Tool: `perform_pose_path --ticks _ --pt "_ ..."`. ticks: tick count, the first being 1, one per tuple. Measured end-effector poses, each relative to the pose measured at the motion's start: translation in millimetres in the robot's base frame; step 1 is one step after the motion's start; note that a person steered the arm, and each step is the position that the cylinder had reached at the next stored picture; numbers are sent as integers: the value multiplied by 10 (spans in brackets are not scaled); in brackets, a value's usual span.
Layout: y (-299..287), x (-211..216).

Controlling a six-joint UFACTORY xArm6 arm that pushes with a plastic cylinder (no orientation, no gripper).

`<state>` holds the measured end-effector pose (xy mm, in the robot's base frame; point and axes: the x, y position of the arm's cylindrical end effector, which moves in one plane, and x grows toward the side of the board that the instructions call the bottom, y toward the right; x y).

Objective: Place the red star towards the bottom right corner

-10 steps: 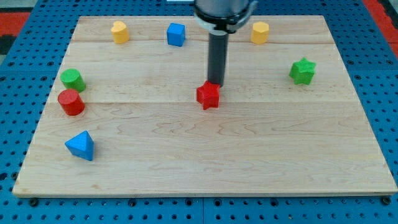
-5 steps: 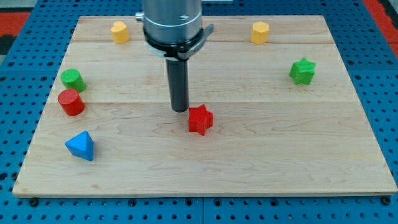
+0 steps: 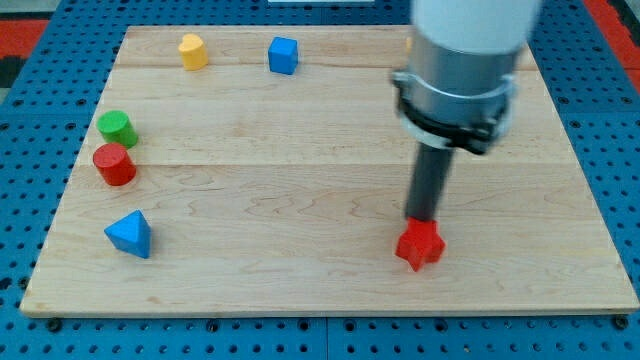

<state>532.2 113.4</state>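
The red star (image 3: 419,247) lies on the wooden board (image 3: 300,270), right of centre and near the view's bottom edge of the board. My tip (image 3: 422,217) stands just above the star in the view, touching or almost touching its upper side. The arm's grey body rises from there toward the view's top right and hides part of the board behind it.
A green cylinder (image 3: 116,127) and a red cylinder (image 3: 114,164) sit at the left. A blue triangular block (image 3: 130,233) lies at the bottom left. A yellow block (image 3: 193,50) and a blue cube (image 3: 283,54) sit along the top.
The red star has moved from the board's centre toward the bottom right. My tip has swung from the star's upper left to its upper side. The arm now hides the green star and right yellow block.
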Motion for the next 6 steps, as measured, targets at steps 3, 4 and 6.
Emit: perform_pose_path --ticks 3,4,6 --pt "-631 659" --pt "194 540" --pt "-411 371"
